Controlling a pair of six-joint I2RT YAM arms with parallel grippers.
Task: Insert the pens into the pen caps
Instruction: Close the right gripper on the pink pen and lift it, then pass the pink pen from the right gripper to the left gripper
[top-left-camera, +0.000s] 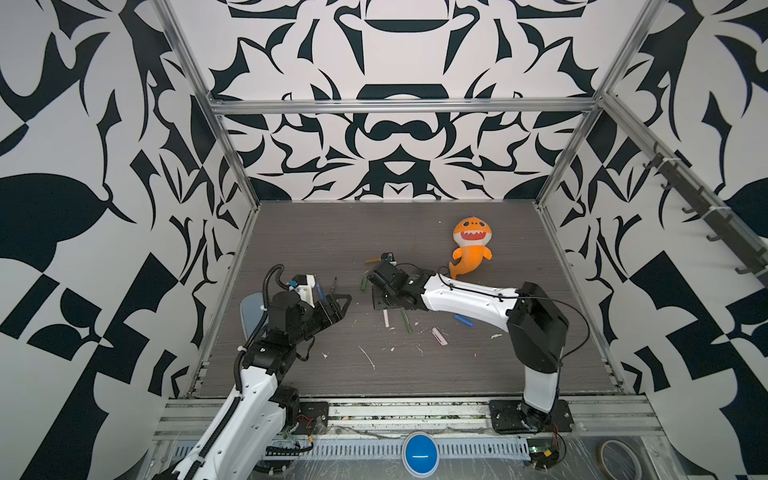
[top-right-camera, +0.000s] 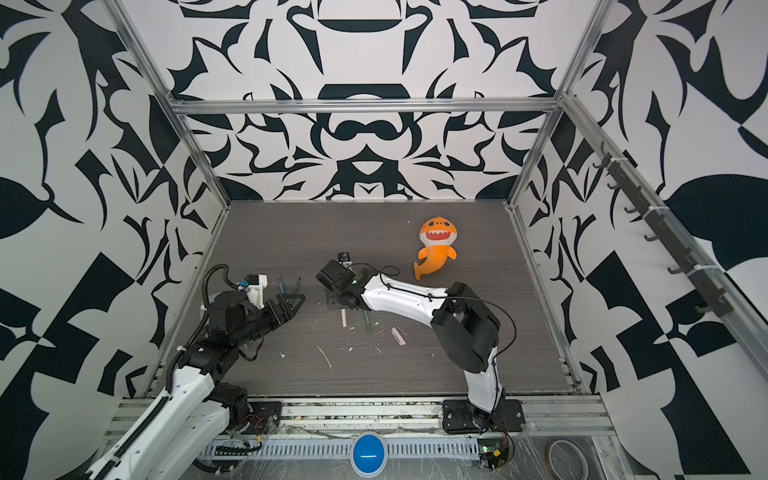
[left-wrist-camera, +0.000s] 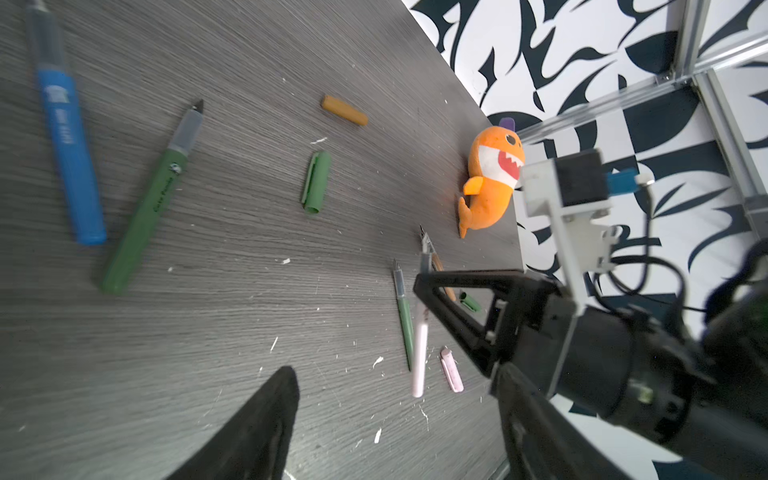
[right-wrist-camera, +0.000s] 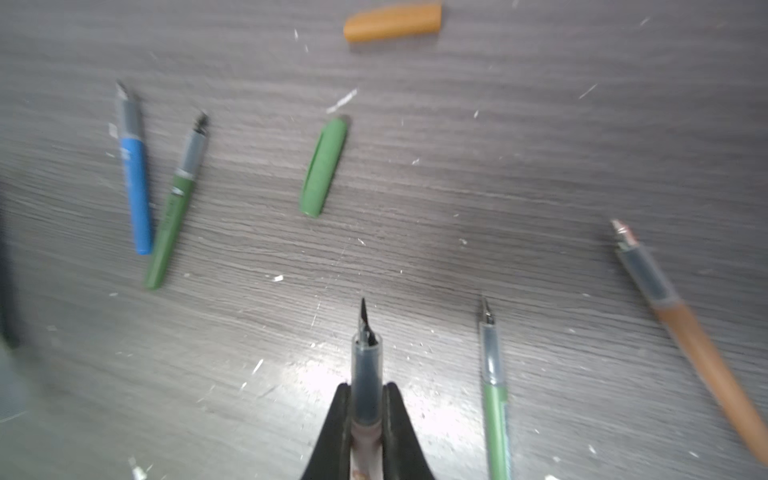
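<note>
My right gripper (right-wrist-camera: 365, 399) is shut on the pale pink pen (left-wrist-camera: 419, 353), whose dark nib points ahead toward a green cap (right-wrist-camera: 324, 166). A mustard cap (right-wrist-camera: 392, 21) lies beyond that. A green pen (right-wrist-camera: 494, 395) and an orange-brown pen (right-wrist-camera: 702, 353) lie beside the held one. The blue pen (left-wrist-camera: 68, 145) and another green pen (left-wrist-camera: 145, 208) lie side by side near my left gripper (left-wrist-camera: 390, 382), which is open and empty. In both top views the pink cap (top-left-camera: 439, 336) lies toward the front. A blue cap (top-left-camera: 463, 321) sits under the right arm.
An orange plush shark (top-left-camera: 471, 245) lies at the back right of the grey wood-grain table (top-left-camera: 415, 374). White scraps and flecks (top-left-camera: 368, 357) are scattered over the middle and front. Metal frame posts and patterned walls close in the table's sides.
</note>
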